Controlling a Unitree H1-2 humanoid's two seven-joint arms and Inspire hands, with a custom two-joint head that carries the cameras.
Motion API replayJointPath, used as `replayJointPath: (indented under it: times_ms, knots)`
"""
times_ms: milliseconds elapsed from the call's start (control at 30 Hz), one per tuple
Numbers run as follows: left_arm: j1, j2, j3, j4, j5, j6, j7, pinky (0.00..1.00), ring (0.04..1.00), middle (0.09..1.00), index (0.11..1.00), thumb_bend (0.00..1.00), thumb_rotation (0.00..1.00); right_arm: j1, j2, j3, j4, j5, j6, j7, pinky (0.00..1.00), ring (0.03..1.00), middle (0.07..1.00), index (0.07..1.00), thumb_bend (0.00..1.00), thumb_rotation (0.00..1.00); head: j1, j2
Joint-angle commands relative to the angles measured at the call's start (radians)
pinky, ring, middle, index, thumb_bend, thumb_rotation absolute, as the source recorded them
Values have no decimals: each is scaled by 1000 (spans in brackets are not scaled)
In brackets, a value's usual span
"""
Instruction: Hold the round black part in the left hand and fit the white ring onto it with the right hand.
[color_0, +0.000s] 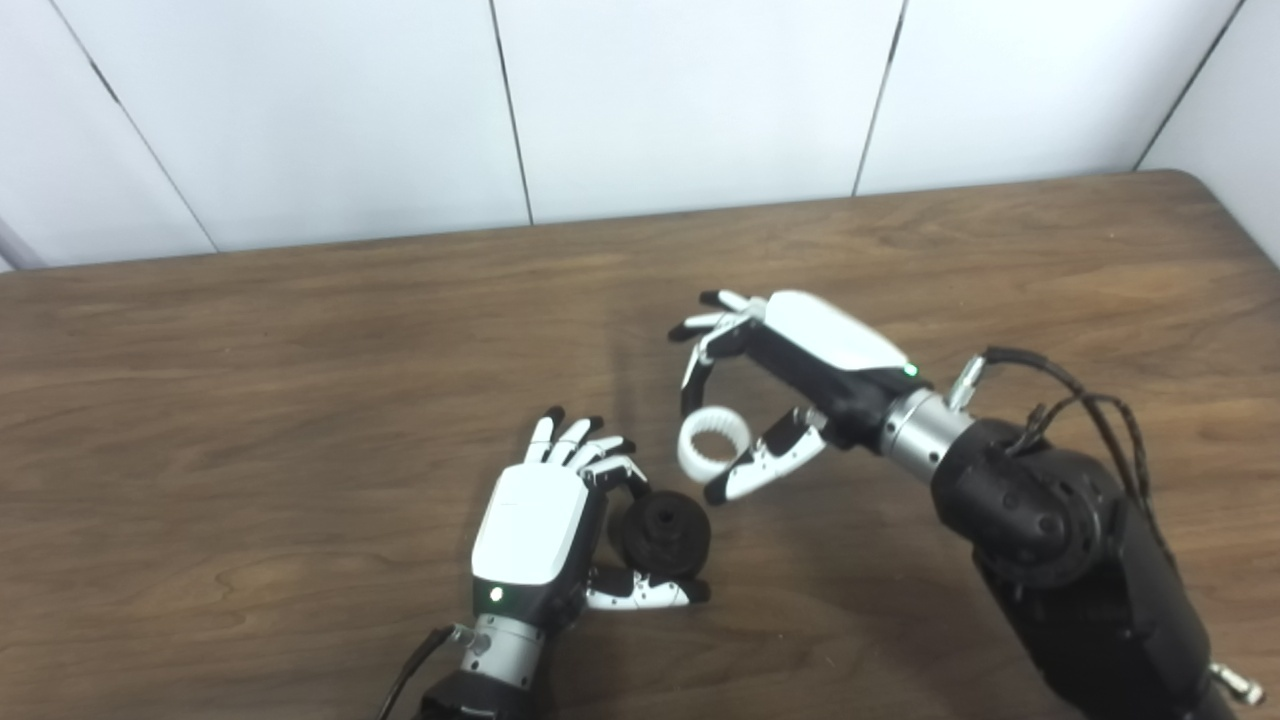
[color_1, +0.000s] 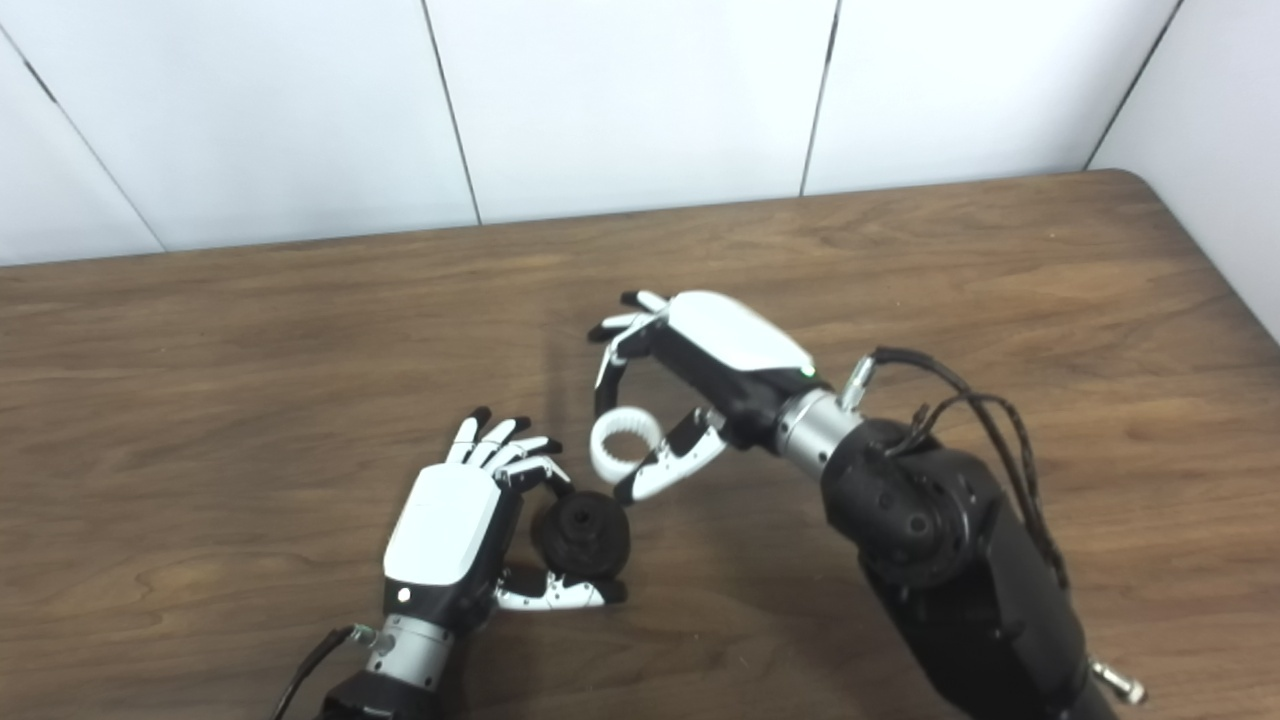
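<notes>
Hovering just beside black part (color_0: 662, 533): white ring (color_0: 712, 440)

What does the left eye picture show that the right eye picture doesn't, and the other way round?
Only the left eye view shows a grey strip at the wall's far left edge, and more table to the left of the hands. The right eye view shows more of the side wall running down beside the table's rounded far right corner. Both show the same action: the left hand holds the round black part, and the right hand pinches the white ring just above and to the right of it, not yet fitted on.
</notes>
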Motion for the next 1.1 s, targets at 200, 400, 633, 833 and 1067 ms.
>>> replayJointPath:
  times_ms: [200, 400, 633, 833, 1067]
  knots:
    - [5, -5, -7, -5, 21, 22, -28, 1000, 900, 783, 485, 525, 59, 0, 13, 33, -20, -1, -24, -3, 1000, 1000, 871, 484, 522, 132, 3, 5]
    - [2, -7, -8, 0, 15, 20, -22, 1000, 898, 781, 485, 525, 58, 15, 27, 56, 0, -5, -30, -10, 1000, 1000, 869, 483, 523, 132, 7, 8]
    - [0, -11, -11, 6, 17, 20, -14, 1000, 899, 782, 484, 525, 58, 18, 33, 64, 20, -11, -36, -21, 1000, 1000, 869, 483, 523, 132, 12, 10]
    - [1, -16, -12, 0, 18, 27, -22, 1000, 903, 785, 485, 525, 58, 19, 30, 57, 36, -2, -41, -32, 1000, 1000, 869, 483, 523, 132, 14, 14]
    - [1, -15, -16, -2, 20, 31, -21, 1000, 900, 783, 484, 525, 58, 18, 31, 57, 48, -6, -47, -39, 1000, 1000, 867, 483, 523, 132, 15, 14]
